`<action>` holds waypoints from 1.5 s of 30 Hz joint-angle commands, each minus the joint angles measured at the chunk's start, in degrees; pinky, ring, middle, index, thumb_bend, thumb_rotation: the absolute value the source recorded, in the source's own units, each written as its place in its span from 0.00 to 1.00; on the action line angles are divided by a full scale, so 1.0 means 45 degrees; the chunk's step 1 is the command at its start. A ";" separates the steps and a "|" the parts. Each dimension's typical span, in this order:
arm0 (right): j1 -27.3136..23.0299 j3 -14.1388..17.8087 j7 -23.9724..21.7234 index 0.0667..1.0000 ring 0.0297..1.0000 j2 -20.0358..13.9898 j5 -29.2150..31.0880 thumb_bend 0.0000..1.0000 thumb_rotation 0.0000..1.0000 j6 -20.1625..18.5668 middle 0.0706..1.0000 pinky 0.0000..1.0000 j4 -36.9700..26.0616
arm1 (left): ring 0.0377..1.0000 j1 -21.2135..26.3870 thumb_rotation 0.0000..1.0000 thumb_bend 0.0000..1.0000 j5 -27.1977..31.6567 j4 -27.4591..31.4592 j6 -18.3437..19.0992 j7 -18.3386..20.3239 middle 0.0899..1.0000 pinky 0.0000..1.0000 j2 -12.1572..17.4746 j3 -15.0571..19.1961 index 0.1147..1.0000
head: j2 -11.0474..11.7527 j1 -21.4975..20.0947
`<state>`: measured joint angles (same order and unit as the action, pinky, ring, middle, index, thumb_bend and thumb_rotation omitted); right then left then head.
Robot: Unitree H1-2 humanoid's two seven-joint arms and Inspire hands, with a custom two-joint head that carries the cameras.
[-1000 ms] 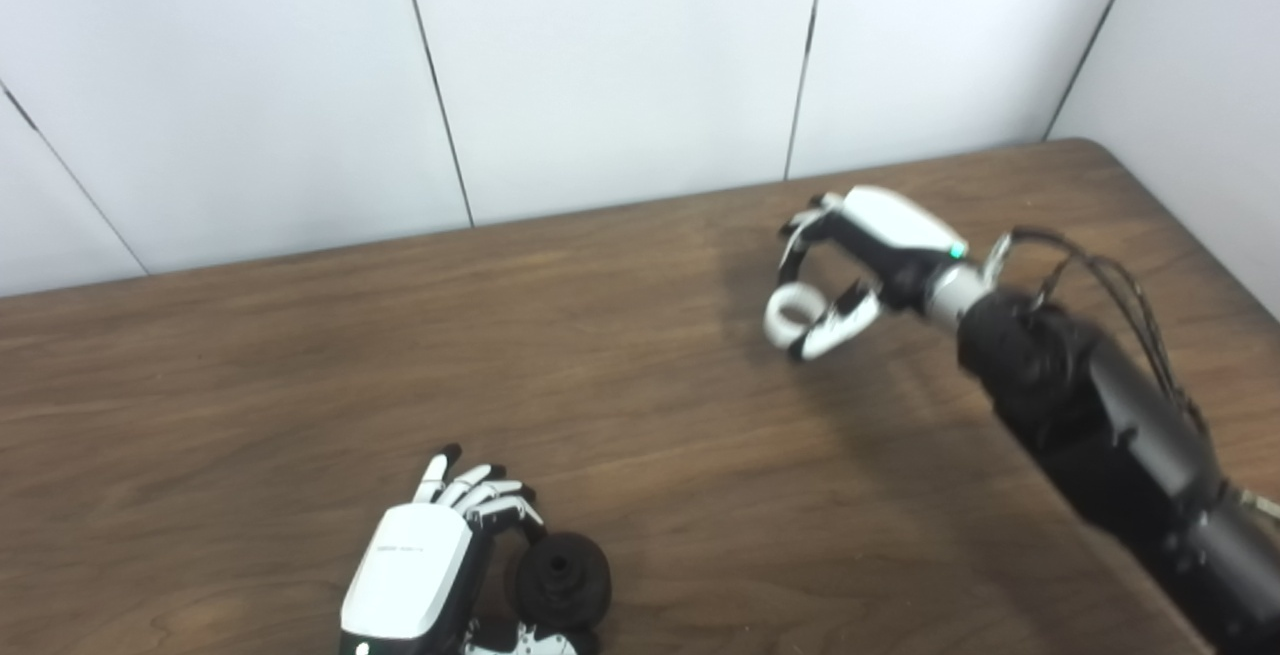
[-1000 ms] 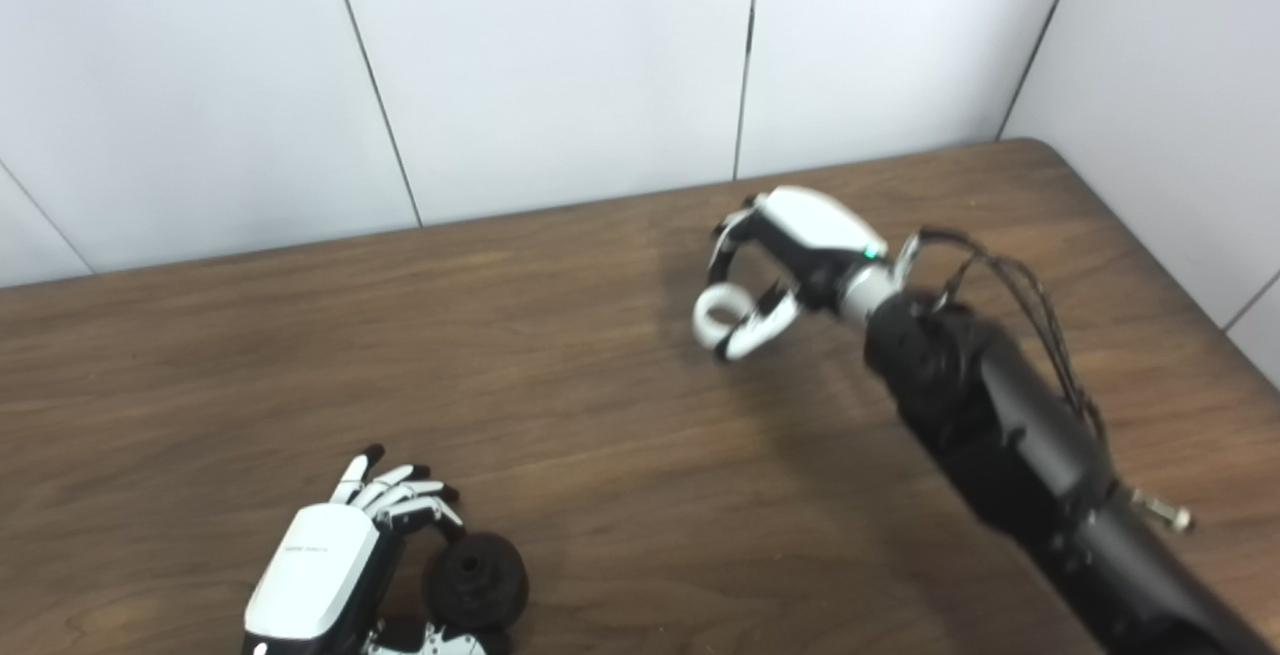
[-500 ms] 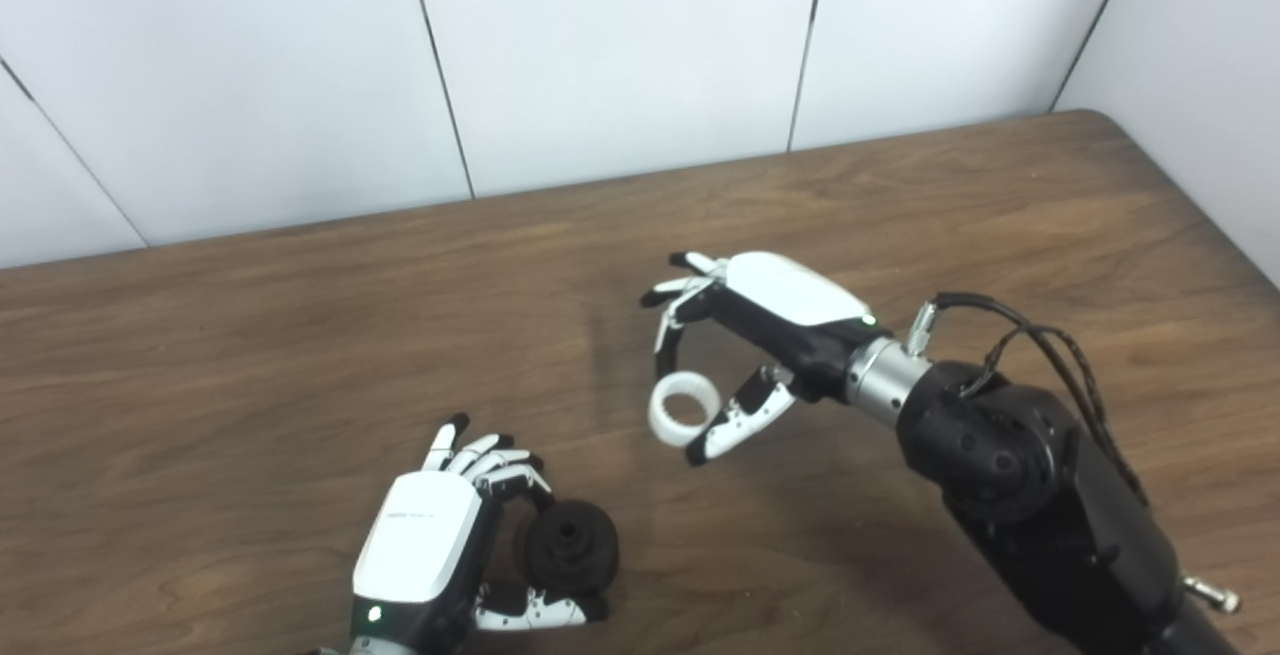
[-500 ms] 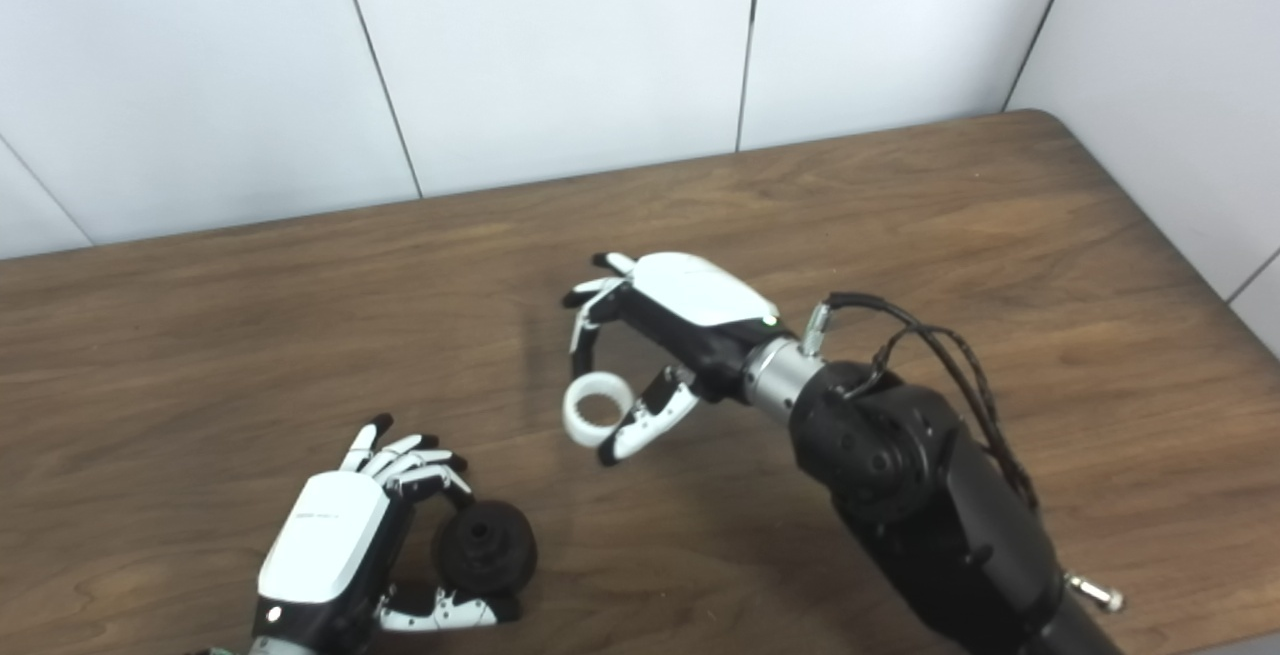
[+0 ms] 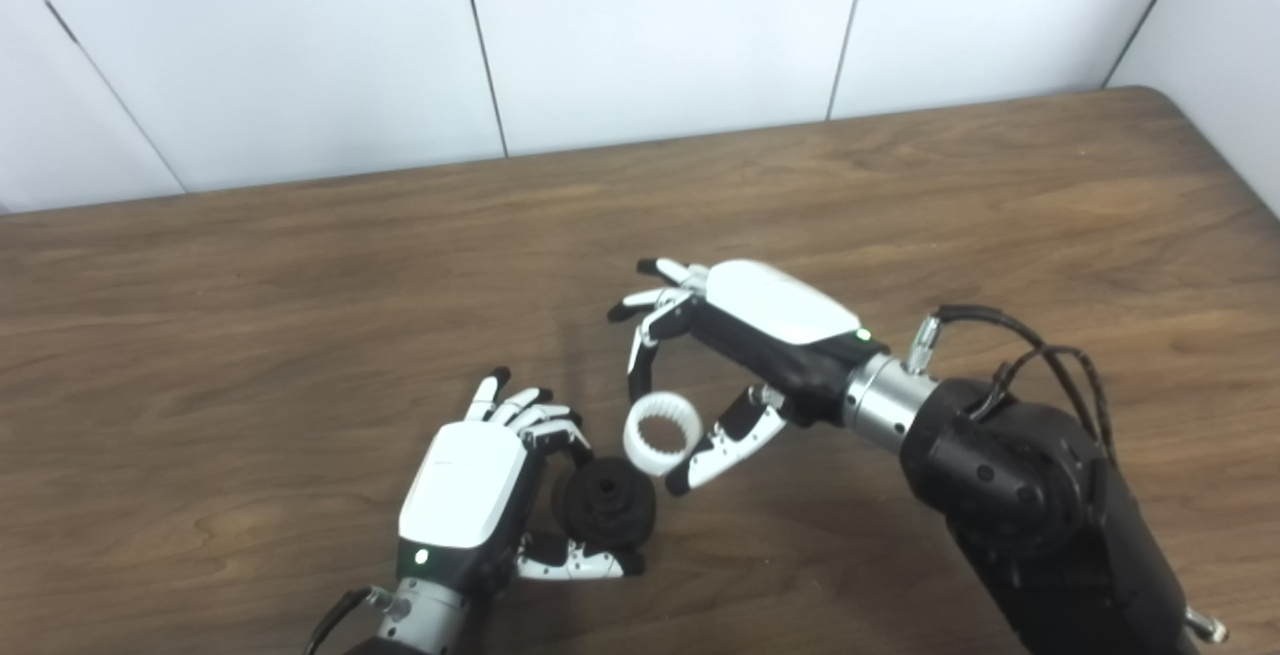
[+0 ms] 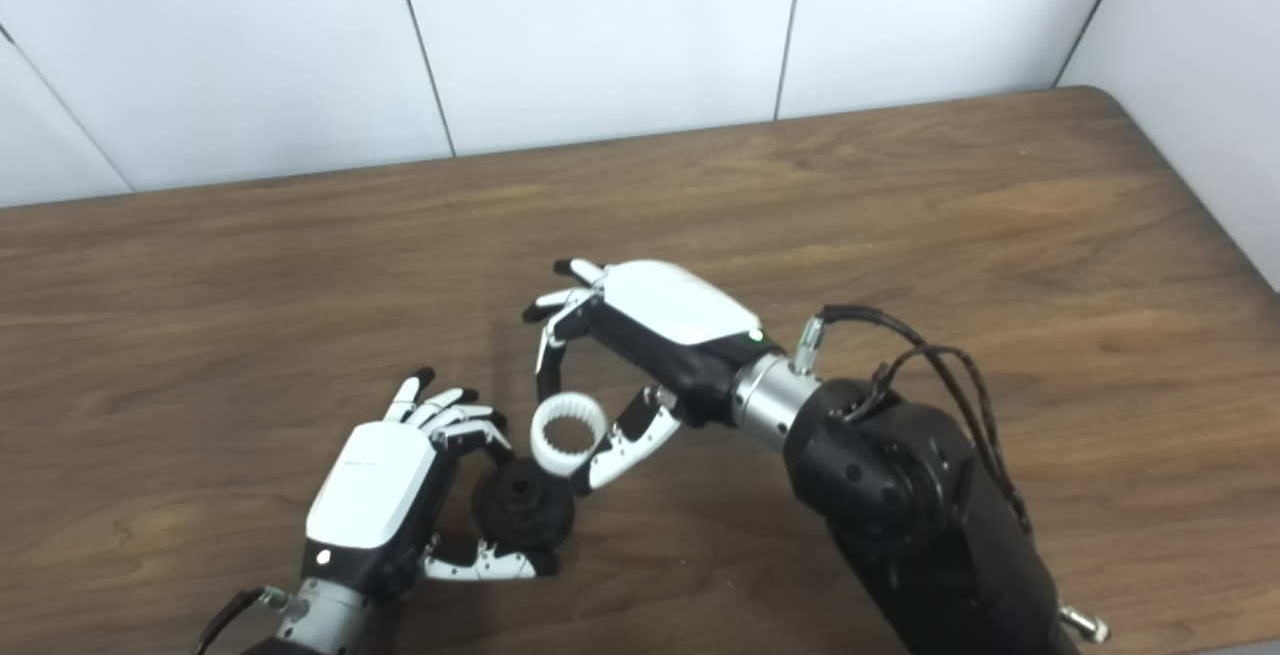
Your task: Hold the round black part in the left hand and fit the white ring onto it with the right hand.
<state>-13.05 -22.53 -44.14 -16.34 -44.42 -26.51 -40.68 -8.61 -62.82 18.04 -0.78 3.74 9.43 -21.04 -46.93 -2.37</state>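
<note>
Round black part (image 5: 605, 505) sits in the left robot hand (image 5: 470, 490), low and near the front edge of the wooden worktop (image 5: 250, 335). Fingers (image 5: 545, 425) curl over its far side, thumb (image 5: 575, 565) lies under its near side; grip closed on the part. Stepped face with a centre hole points up and toward the right robot hand. Cannot tell whether the part rests on the worktop or is lifted clear of it.

White ring (image 5: 658, 419) is pinched in the right robot hand (image 5: 745, 335): one finger (image 5: 640, 370) bears down on its far rim, thumb (image 5: 720, 445) presses its near-right rim. Remaining fingers of that hand are fanned out, touching nothing. Inner wall of the ring is ribbed or toothed, seen clearly in both head views. Ring is tilted, opening facing up and toward the cameras.

Relation of the two pieces: ring hangs just above and to the right of the black part, on the thumb side of the left robot hand. Lower rim of the ring is very close to the upper edge of the part; contact cannot be told from either view. Ring not seated on the part.

Right forearm (image 5: 1030, 495), black with a metal wrist collar and looped cables, comes in from the lower right. White panelled wall (image 5: 650, 25) behind the worktop
</note>
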 commanded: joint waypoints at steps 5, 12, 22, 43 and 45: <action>0.0037 -0.0158 0.0284 0.45 1.00 0.0375 0.0073 0.52 0.13 0.0487 0.85 1.00 -0.0146 | 0.86 0.0228 0.06 0.52 -0.0185 0.0429 0.0005 0.0038 0.73 1.00 -0.0147 -0.0140 0.42 | -0.0102 0.0154; 0.0132 -0.0214 0.0289 0.45 1.00 0.0483 0.0157 0.52 0.13 0.0604 0.85 1.00 0.0144 | 0.86 0.0221 0.06 0.52 -0.0318 0.0476 0.0018 -0.0017 0.72 1.00 -0.0316 -0.0206 0.42 | -0.0203 0.0313; 0.0369 -0.0255 0.0902 0.45 1.00 0.0717 0.0304 0.52 0.13 0.1065 0.85 1.00 0.0837 | 0.87 0.0255 0.06 0.52 -0.0530 0.0572 0.0119 0.0248 0.73 1.00 -0.0445 -0.0287 0.42 | -0.0253 0.0499; 0.0631 -0.0279 0.1289 0.45 1.00 0.0599 0.0324 0.52 0.13 0.1734 0.85 1.00 0.1229 | 0.86 0.0215 0.06 0.52 -0.0665 0.0689 0.0213 0.0264 0.73 1.00 -0.0626 -0.0371 0.42 | -0.0369 0.0556; 0.0613 -0.0247 0.1212 0.45 1.00 0.0578 0.0328 0.52 0.13 0.1690 0.85 1.00 0.1197 | 0.87 0.0223 0.06 0.52 -0.0679 0.0708 0.0230 0.0294 0.73 1.00 -0.0616 -0.0366 0.42 | -0.0380 0.0515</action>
<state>-9.11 -24.01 -39.71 -13.53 -43.06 -20.38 -34.71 -8.60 -65.52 18.77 0.35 5.75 7.14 -22.71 -48.60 -0.09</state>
